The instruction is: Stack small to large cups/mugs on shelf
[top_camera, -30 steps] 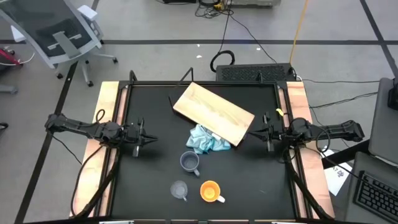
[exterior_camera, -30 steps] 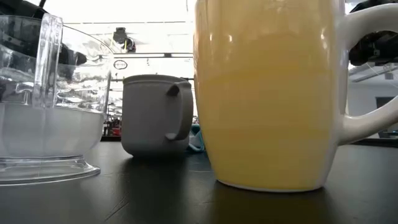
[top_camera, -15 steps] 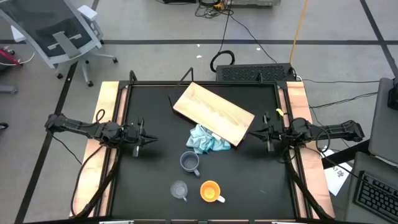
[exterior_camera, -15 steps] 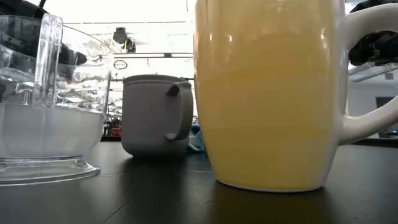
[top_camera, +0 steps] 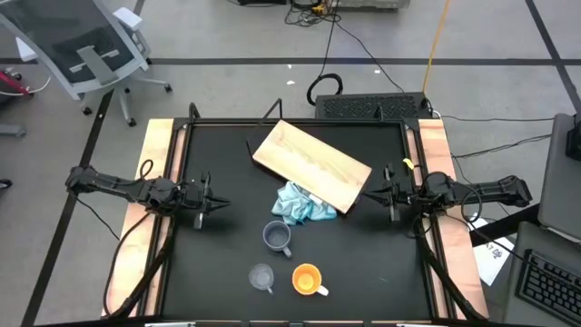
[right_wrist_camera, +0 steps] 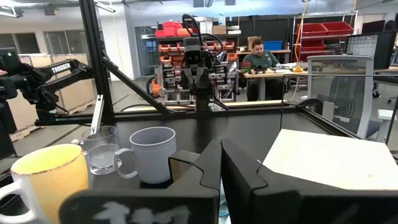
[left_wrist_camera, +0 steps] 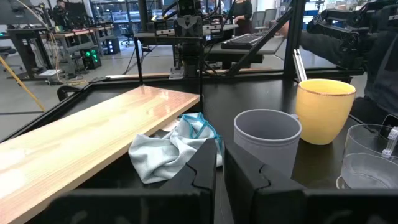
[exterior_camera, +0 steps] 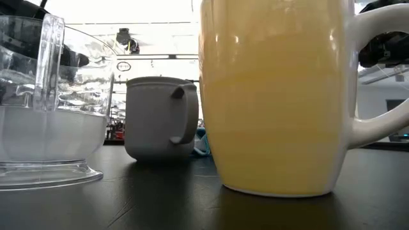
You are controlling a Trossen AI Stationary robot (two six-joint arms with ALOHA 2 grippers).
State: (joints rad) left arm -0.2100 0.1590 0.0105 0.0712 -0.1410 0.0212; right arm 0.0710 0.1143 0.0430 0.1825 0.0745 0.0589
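Cups number three, all standing upright on the black table [top_camera: 227,173] near its front edge: a grey-blue mug [top_camera: 276,236], a clear cup [top_camera: 262,276] and an orange mug [top_camera: 307,279] with a white handle. The grey-blue mug stands nearest the middle of the table, just in front of a crumpled blue cloth [top_camera: 300,203]; the clear cup and orange mug sit side by side closer to the front, apart from each other and from the grey-blue mug. None is nested in another and none is on the shelf [top_camera: 311,164]. There is one shelf, a light-wood board lying flat at an angle in the far half of the table, with one corner resting over the cloth.

Two arms wait at the table's sides. The left gripper [top_camera: 216,205] hovers by the left edge and the right gripper [top_camera: 377,193] by the right edge, just beside the shelf's corner. In each wrist view the arm's own fingers are closed to a thin slit and hold nothing.

The only readable writing is "TROSSEN" in white letters on the far arm [right_wrist_camera: 62,70] in the right wrist view. That view also shows one person [right_wrist_camera: 258,57] seated at a desk in the room behind, with red bins on racks nearby. The low view shows the orange mug close to the camera, the clear cup beside it and the grey-blue mug farther back
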